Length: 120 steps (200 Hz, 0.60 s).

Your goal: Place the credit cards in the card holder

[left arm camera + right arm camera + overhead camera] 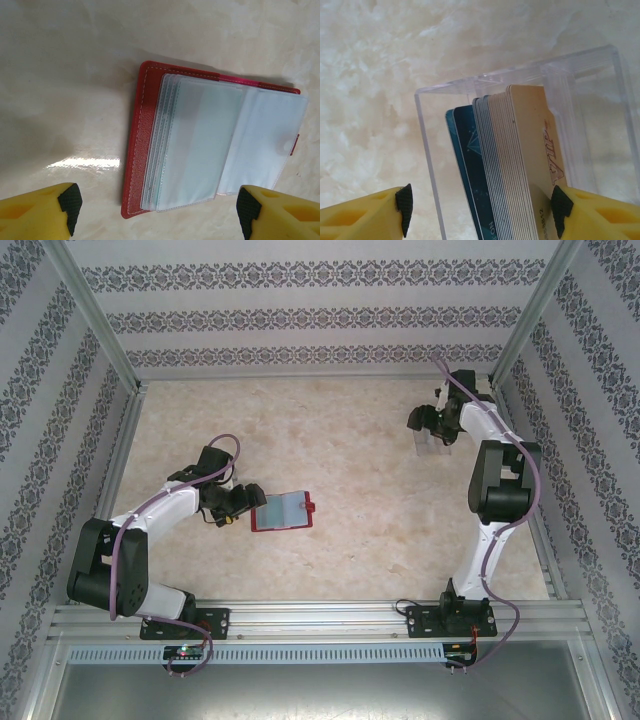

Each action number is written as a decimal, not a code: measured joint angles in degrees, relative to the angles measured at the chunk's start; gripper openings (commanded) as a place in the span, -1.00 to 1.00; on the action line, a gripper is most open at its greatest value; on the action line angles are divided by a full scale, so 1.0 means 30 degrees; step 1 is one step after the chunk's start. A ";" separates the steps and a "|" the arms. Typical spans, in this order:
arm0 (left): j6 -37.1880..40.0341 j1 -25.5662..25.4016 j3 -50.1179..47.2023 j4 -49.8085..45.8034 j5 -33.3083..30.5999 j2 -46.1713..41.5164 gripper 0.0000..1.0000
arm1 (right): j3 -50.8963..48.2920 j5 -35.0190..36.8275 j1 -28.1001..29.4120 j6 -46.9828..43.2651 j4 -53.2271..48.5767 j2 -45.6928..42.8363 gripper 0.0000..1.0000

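Here, the cards (505, 165) stand on edge inside the clear box (580, 115) at the far right of the table (350, 430), with the right jaws open just over them. The left jaws hang open above a red wallet (137, 150) lying unfolded.

You have bare table (360, 430) through the middle and upper left of the top view, hemmed by walls (300, 310) on three sides. Left of centre the open red wallet (283, 511) lies flat, the left gripper (245, 502) just beside its left edge, fingers spread wide. At upper right the clear box (432, 443) stands near the right wall, the right gripper (425, 420) above it with jaws apart, and the right arm (500, 490) lines that edge. Inside the box, the credit cards (520, 165) crowd the middle; room remains at either side.
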 measured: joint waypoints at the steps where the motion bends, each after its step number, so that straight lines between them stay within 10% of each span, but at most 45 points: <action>1: 0.0000 0.0000 0.0000 0.0000 0.0000 0.0000 0.66 | -0.0007 -0.0015 -0.0007 0.0007 0.0007 0.0000 0.45; 120: -0.0146 0.0000 0.0029 -0.0007 0.0124 -0.0248 0.66 | -0.0852 -0.1989 -0.0517 0.0721 0.1027 -0.0015 -0.09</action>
